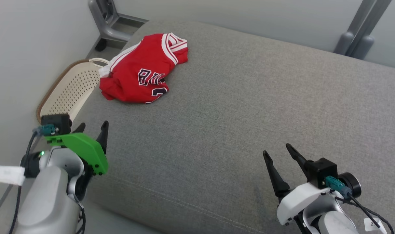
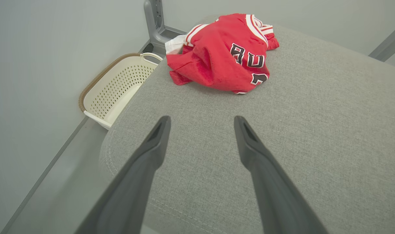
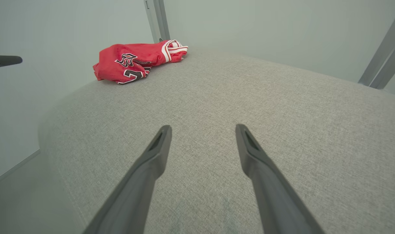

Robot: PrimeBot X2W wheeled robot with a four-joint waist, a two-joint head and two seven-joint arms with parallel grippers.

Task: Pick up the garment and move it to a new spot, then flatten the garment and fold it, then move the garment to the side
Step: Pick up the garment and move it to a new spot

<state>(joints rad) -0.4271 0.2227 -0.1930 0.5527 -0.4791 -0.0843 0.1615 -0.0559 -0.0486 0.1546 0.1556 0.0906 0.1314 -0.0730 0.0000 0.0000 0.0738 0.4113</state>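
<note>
Red basketball jersey (image 1: 142, 70) is lying crumpled upper left on the grey cushion (image 1: 233, 113), left gripper (image 1: 93, 125) and right gripper (image 1: 276, 149) are hovering empty, fingers spread, at lower corners; probably best going for a raised fold with the nearer left gripper.

Your robot's left tool (image 1: 93, 125) carries two long, dark, tapering fingers (image 2: 152, 152) under a bright green bracket (image 1: 82, 148). Above it sits a black camera block (image 1: 56, 123) with a teal connector (image 1: 47, 130). You can make out a small green light (image 1: 42, 153) above the silver-grey forearm (image 1: 51, 198), with a white tag (image 1: 4, 174) and a black cable (image 1: 29, 144) alongside. The right tool (image 1: 276, 149) wears a white bracket (image 1: 296, 198) instead, with a black housing (image 1: 321, 170), teal plug (image 1: 333, 183), round black joint (image 1: 353, 183), thin black wires (image 1: 363, 211) and a white printed label (image 1: 374, 225).
</note>
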